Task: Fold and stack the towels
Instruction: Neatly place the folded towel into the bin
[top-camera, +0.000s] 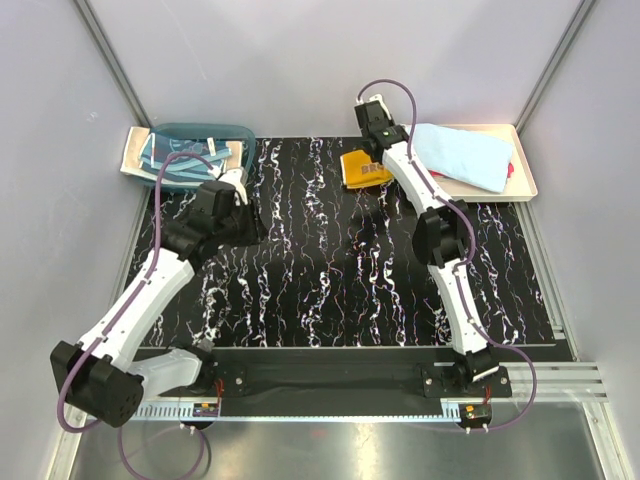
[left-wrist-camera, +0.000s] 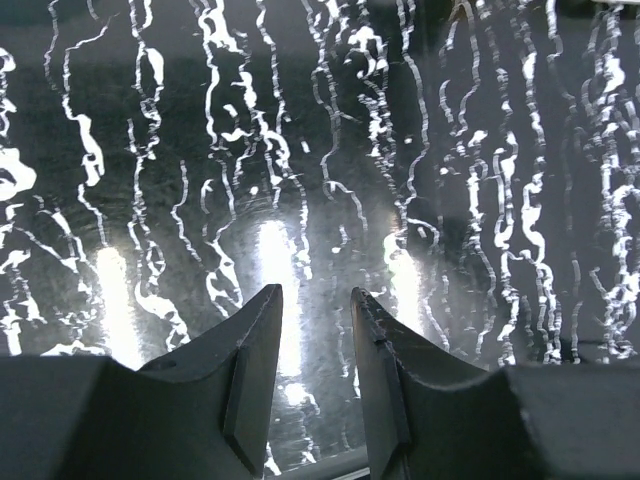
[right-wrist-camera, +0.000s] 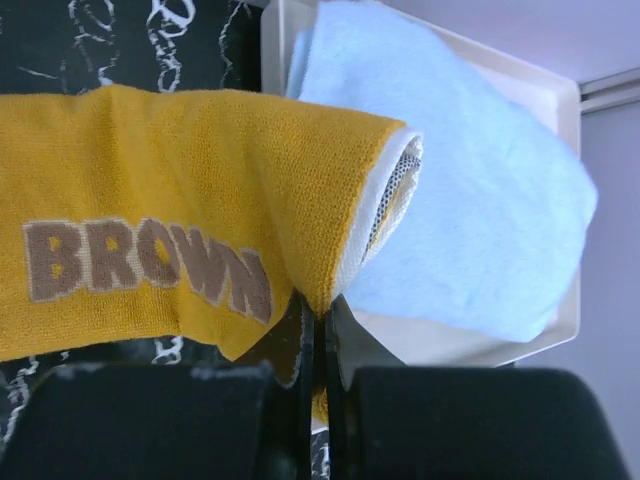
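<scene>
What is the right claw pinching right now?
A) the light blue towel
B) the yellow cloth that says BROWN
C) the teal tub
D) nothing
B: the right gripper is shut on a folded edge of the orange-yellow BROWN towel; the light blue towel lies on the cream tray.

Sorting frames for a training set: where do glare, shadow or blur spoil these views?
Left wrist: three bright glare patches streak the glossy black white-veined tabletop beyond the left pincer. Right wrist: the orange-yellow "BROWN" cloth towel is sharp, the right pincer dark and featureless. Top external: even light, soft arm shadows only.
</scene>
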